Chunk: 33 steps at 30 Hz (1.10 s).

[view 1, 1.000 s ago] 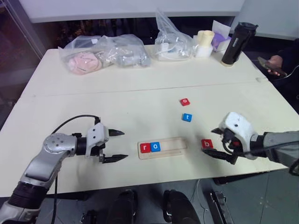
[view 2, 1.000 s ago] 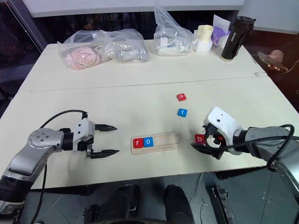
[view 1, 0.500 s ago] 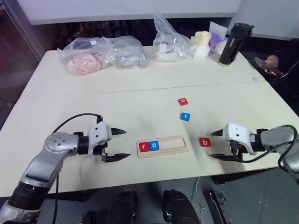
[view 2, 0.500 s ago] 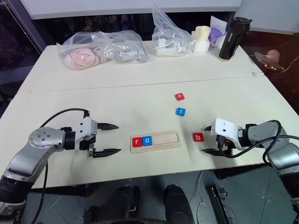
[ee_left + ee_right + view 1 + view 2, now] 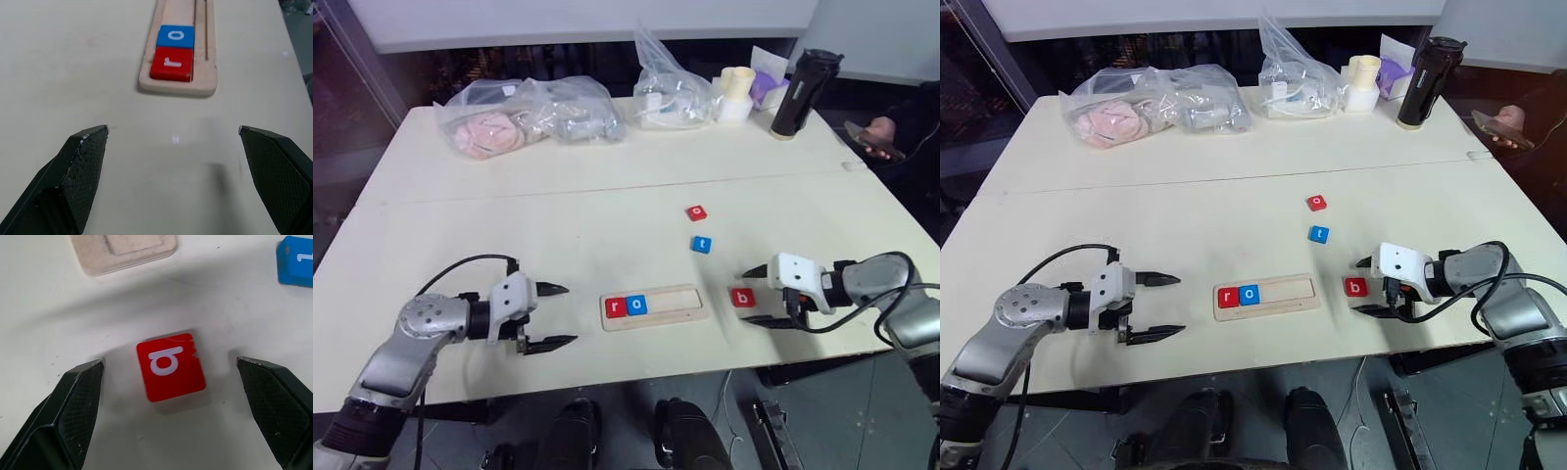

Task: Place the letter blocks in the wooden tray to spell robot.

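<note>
Tray point(image 5: 690, 303): r, o. Loose blocks: b point(image 5: 742, 298), t point(image 5: 702, 245), o point(image 5: 697, 212).

A broad, pale cream rectangular tabletop point(image 5: 558, 196) fills the room's middle — a thin seam runs across it. Behind its far edge stands a light grey wall panel point(image 5: 578, 18); dark floor point(image 5: 862, 411) shows below the near edge.

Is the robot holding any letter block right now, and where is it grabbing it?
No. Both grippers are open and empty. The right gripper hovers around the red b block without touching it; the left gripper is beside the wooden tray.
</note>
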{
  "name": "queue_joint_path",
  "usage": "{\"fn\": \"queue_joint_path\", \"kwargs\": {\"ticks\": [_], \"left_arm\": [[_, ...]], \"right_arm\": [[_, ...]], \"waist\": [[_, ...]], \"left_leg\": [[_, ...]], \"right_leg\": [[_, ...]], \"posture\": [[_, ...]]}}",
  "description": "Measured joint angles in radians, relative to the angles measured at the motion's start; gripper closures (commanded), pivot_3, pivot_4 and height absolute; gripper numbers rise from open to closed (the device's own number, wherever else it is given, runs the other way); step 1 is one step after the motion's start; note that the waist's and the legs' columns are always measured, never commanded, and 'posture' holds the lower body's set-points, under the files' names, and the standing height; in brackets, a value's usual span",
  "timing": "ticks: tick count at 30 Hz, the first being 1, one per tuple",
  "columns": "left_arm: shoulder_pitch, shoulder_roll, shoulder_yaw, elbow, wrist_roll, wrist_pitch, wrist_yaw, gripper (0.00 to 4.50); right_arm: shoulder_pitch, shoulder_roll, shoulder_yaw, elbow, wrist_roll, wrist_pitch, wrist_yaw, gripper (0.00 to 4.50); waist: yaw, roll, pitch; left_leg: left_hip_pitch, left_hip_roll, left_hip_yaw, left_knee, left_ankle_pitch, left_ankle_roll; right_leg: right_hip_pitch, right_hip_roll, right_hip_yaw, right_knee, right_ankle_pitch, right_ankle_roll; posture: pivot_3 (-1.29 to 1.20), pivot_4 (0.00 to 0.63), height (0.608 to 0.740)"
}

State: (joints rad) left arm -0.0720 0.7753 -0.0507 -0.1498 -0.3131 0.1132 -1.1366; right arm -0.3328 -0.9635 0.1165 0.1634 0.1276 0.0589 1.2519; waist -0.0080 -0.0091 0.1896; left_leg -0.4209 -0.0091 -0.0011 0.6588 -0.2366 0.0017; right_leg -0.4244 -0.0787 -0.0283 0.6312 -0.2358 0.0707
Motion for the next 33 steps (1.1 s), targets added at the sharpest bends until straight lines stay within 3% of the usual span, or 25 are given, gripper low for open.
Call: {"fn": "queue_joint_path", "kwargs": {"ticks": [2,6,7,12,20,27,33], "left_arm": [[0.002,0.000,0.000,0.008,0.000,-0.013,-0.001,0.00],[0.002,0.000,0.000,0.011,0.000,-0.017,0.000,0.00],[0.002,0.000,0.000,0.011,0.000,-0.017,0.000,0.00],[0.001,0.000,0.000,0.011,0.000,-0.017,0.000,0.00],[-0.014,0.001,0.000,0.011,0.000,-0.016,-0.001,0.00],[-0.026,-0.002,-0.004,0.001,0.000,0.006,0.014,0.00],[-0.020,-0.002,-0.004,-0.033,0.000,0.031,0.029,0.00]], "right_arm": [[-0.009,0.003,0.001,0.016,-0.005,-0.003,0.008,0.92],[-0.017,0.006,0.003,0.036,-0.009,-0.019,0.017,3.06],[-0.018,0.006,0.003,0.037,-0.010,-0.021,0.020,3.37],[-0.018,0.009,0.003,0.022,-0.013,-0.013,0.022,3.36],[-0.088,0.007,0.029,-0.242,0.018,0.139,0.077,3.36],[-0.177,0.123,0.224,-0.351,-0.027,0.282,0.089,3.36],[-0.240,0.201,0.269,-0.313,-0.057,0.304,0.051,3.36]], "waist": [[0.000,0.000,0.000],[0.002,0.000,0.000],[0.002,0.000,0.000],[0.001,0.000,0.000],[-0.001,0.001,0.000],[0.003,0.001,0.000],[0.001,0.001,0.000]], "left_leg": [[0.000,0.000,0.000,0.000,0.000,0.000],[0.000,0.000,0.000,0.000,0.000,0.000],[0.000,0.000,0.000,0.000,0.000,0.000],[0.000,0.000,0.000,0.000,0.000,0.000],[0.000,0.000,-0.001,0.000,0.000,0.000],[-0.003,0.000,-0.001,0.000,0.000,0.000],[-0.004,0.000,-0.001,0.002,0.000,0.000]], "right_leg": [[0.000,0.000,0.000,0.000,0.000,0.000],[0.000,0.000,0.001,0.000,0.000,0.000],[0.000,0.000,0.001,0.000,0.000,0.000],[0.000,-0.001,0.001,0.000,0.000,0.000],[0.000,-0.001,0.001,0.001,0.000,0.000],[-0.002,-0.002,0.000,0.000,0.000,-0.001],[-0.002,-0.003,0.000,0.000,0.001,-0.001]], "posture": [[0.00,0.150,0.740],[0.00,0.150,0.740],[0.00,0.150,0.740],[0.00,0.150,0.740],[0.00,0.150,0.740],[0.00,0.150,0.740],[0.00,0.150,0.740]]}}
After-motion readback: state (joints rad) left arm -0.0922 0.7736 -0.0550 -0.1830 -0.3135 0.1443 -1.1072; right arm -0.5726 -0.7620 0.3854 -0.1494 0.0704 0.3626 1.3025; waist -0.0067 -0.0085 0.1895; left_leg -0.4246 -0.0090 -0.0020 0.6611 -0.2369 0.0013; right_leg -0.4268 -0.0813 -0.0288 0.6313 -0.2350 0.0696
